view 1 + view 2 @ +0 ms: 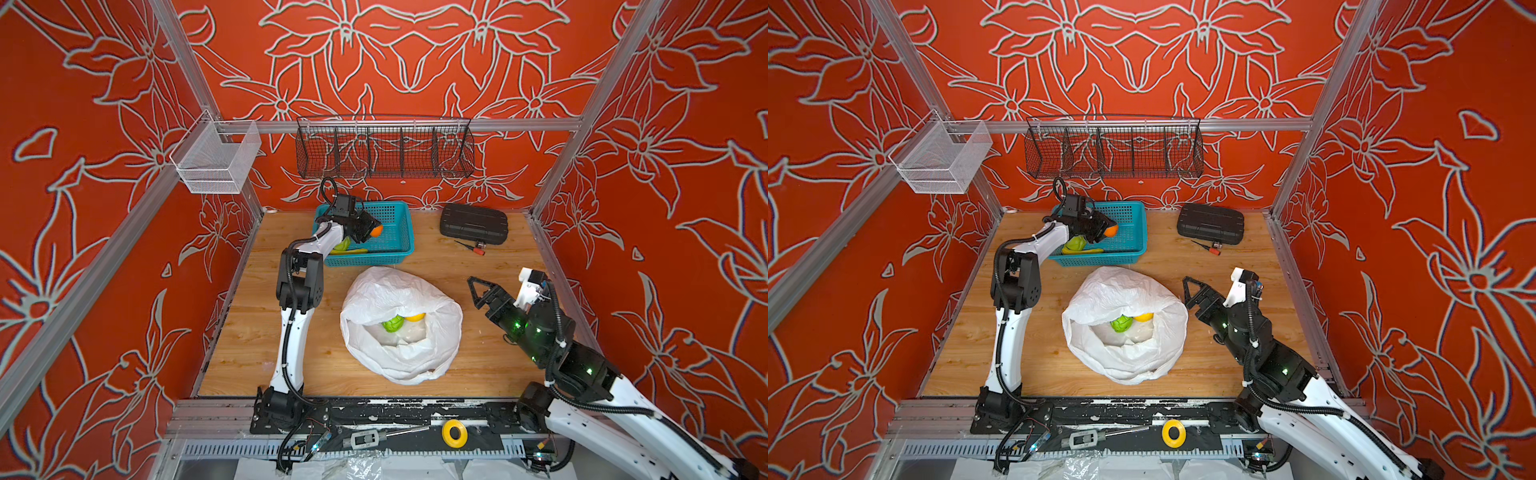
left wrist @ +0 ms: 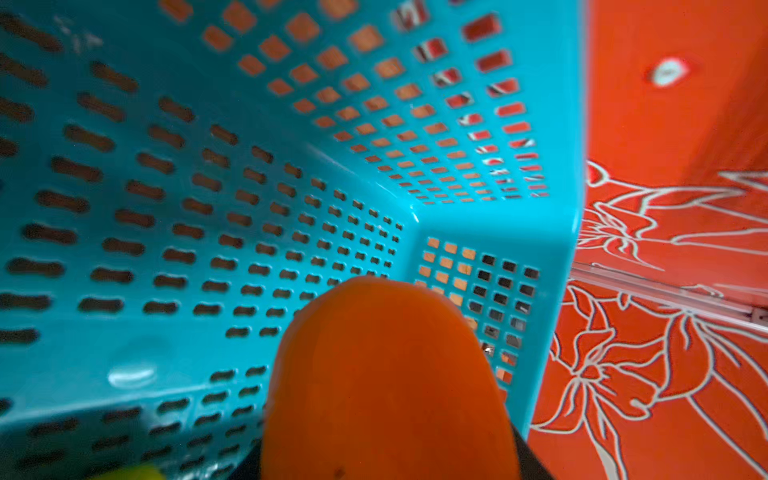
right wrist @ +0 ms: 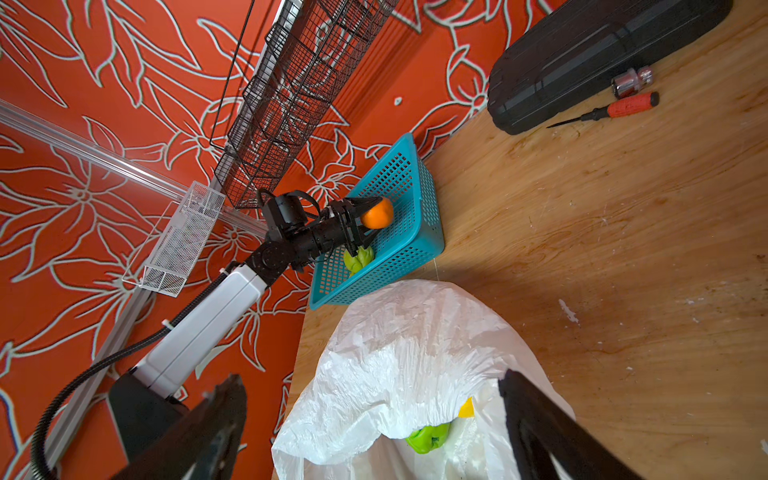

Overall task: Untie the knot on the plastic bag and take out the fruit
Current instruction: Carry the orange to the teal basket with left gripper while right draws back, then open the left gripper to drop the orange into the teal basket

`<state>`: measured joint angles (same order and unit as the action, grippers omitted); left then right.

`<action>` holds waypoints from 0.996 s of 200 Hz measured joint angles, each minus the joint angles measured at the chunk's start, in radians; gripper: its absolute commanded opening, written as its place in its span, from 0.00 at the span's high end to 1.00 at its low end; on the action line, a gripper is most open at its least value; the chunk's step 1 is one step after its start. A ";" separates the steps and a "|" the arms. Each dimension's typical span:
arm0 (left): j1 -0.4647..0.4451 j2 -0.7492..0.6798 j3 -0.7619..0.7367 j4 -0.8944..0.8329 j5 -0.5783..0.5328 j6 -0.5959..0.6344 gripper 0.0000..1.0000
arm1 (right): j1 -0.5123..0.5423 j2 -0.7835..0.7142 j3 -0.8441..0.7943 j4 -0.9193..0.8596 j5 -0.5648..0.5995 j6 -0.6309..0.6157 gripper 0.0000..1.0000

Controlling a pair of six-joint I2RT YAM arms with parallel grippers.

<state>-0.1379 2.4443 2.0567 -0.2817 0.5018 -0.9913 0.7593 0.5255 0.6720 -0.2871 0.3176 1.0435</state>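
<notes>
Over the teal basket [image 1: 405, 232] at the back, my left gripper [image 1: 370, 230] is clamped on an orange [image 3: 377, 213]. A bumpy green fruit [image 1: 341, 244] and a banana [image 1: 358, 250] lie inside the basket. Mid-table sits the plastic bag [image 1: 399, 286], mouth gaping, with a green fruit [image 1: 392, 323] and a yellow fruit [image 1: 414, 317] showing in it. My right gripper [image 1: 477, 291] hangs just beside the bag, fingers spread wide, holding nothing. The black case [image 1: 473, 223] sits shut at the back right.

The left arm [image 1: 295, 345] and right arm [image 1: 582, 357] have white shells, black joints and ribbed black cables; green lights dot the right, at four o'clock.
</notes>
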 measured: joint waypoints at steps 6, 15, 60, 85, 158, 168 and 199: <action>0.004 0.024 0.019 0.001 0.010 -0.016 0.53 | 0.000 -0.006 0.000 -0.004 0.002 0.000 0.03; 0.008 0.061 0.053 -0.001 0.023 -0.032 0.50 | 0.000 -0.019 0.000 -0.010 0.007 -0.001 0.03; 0.019 0.137 0.163 -0.038 0.063 -0.052 0.31 | 0.000 -0.037 -0.001 -0.024 0.022 -0.008 0.03; 0.019 0.134 0.159 -0.035 0.066 -0.042 0.24 | 0.000 -0.035 -0.002 -0.024 0.023 -0.011 0.03; 0.018 -0.042 -0.079 0.006 0.063 -0.043 0.24 | 0.000 -0.025 -0.002 -0.023 0.023 -0.012 0.03; 0.018 -0.099 -0.142 0.033 0.060 -0.042 0.24 | 0.000 -0.024 -0.002 -0.023 0.023 -0.012 0.03; 0.018 -0.297 -0.327 0.137 0.062 -0.052 0.27 | 0.000 -0.006 -0.006 -0.017 0.018 -0.012 0.03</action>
<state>-0.1196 2.1471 1.7298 -0.1444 0.5640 -1.0431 0.7593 0.5198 0.6659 -0.3042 0.3351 1.0313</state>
